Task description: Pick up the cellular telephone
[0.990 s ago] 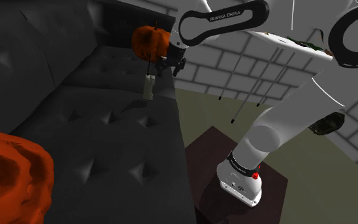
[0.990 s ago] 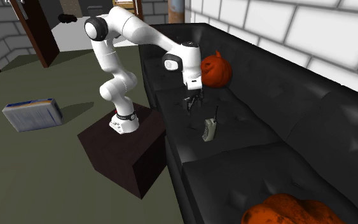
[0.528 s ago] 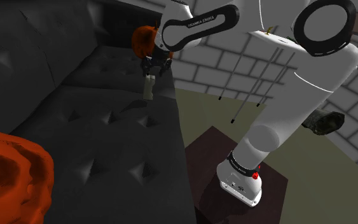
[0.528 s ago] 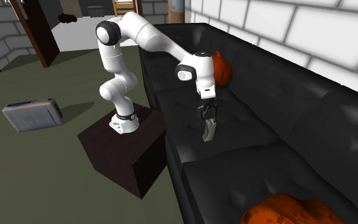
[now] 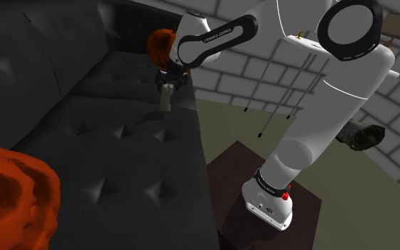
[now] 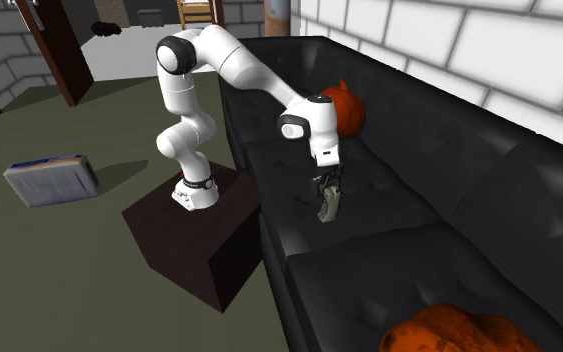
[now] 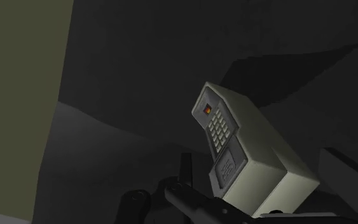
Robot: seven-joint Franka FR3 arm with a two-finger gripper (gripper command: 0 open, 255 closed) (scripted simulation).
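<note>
The black sofa (image 5: 106, 142) is carrying everything here, and its tufted seat is offering soft, uneven footing. The white arm (image 5: 347, 71) is reaching from its dark stand (image 6: 194, 240) out over the seat, with the wrist pointing down. An orange pumpkin-like cushion (image 6: 341, 110) is sitting against the backrest just behind the wrist. A second orange one (image 5: 10, 195) is lying well apart, towards the sofa's other end. The cellular telephone (image 6: 328, 207), a pale handset, is standing roughly upright on the seat, nearer the front edge than the backrest and directly under the hand. The jaws are standing wide and straddling the handset's upper end. One finger (image 7: 352, 178) is showing a gap to the casing, so nothing is being held.

The main risk is tipping. The handset is balancing on its narrow end on a yielding cushion, so one finger arriving before the other would likely be pushing it over, possibly towards the front edge. Closing too high would be catching only the top of the casing and letting it pivot or slip.

The wrist view is giving the keypad face and the clearance beside the finger. The second exterior view is giving instead how the handset is standing on the seat and how near the edge is lying.
</note>
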